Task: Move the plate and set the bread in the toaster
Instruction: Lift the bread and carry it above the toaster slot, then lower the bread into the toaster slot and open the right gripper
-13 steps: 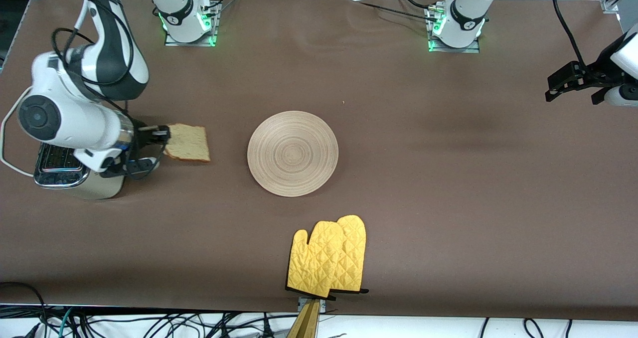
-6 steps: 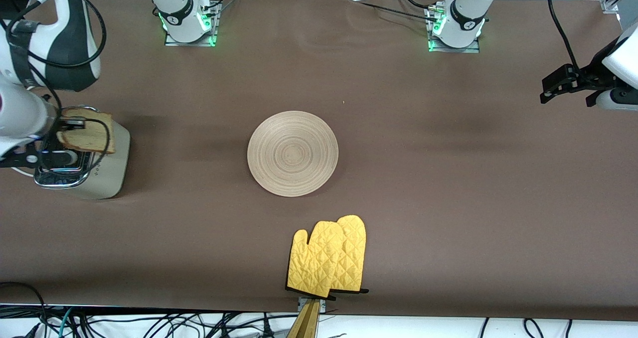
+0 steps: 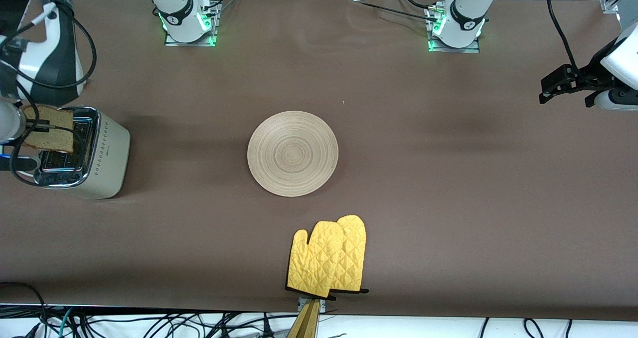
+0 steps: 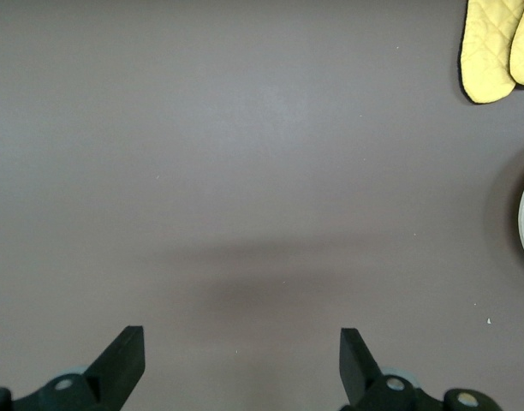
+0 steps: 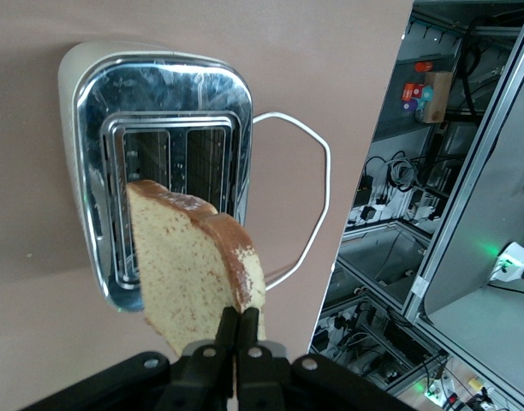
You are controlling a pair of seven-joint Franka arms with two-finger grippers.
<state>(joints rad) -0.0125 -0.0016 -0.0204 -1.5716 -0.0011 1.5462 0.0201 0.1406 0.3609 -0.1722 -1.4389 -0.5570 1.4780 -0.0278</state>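
Observation:
My right gripper (image 3: 36,127) is shut on the bread (image 3: 51,128), a light brown slice with a darker crust, and holds it on edge over the toaster (image 3: 84,153) at the right arm's end of the table. In the right wrist view the bread (image 5: 193,272) hangs above the toaster's two open slots (image 5: 172,175), pinched between my right gripper's (image 5: 245,321) fingers. The pale wooden plate (image 3: 292,153) lies flat at the table's middle. My left gripper (image 3: 551,87) is open and empty, up over the left arm's end of the table; its fingertips (image 4: 125,351) show over bare cloth.
A pair of yellow oven mitts (image 3: 329,255) lies near the table's front edge, nearer to the front camera than the plate; they also show in the left wrist view (image 4: 497,47). The toaster's white cord (image 5: 309,197) loops beside it. Cables hang past the table edge.
My right gripper carried the bread from between toaster and plate across to over the toaster's chrome top, turning the slice on edge. The left arm has barely moved.

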